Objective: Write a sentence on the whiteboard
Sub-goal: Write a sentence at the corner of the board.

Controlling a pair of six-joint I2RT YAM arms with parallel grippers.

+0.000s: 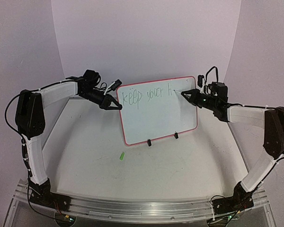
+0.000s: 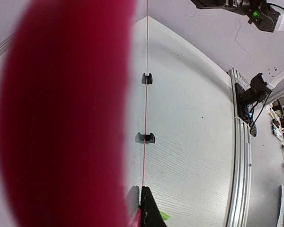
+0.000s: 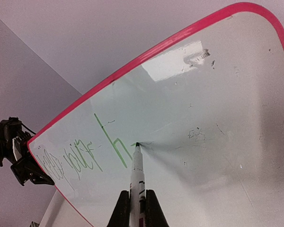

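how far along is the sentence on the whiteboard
Done: green writing reading roughly "keep your" is on the whiteboard. In hand: the left gripper clamps the board's left edge while the right gripper holds the marker, its tip on the board at the end of an "h". Left: the rest of that word and sentence; most of the board is blank.

The two are built alike: smooth white shells cover the long links of the left arm and the right arm, with chunky black housings at the elbows and black bases. Thin black cables loop beside the links. The left hand and right hand are black with tapered fingers, and a small green light glows on the right wrist
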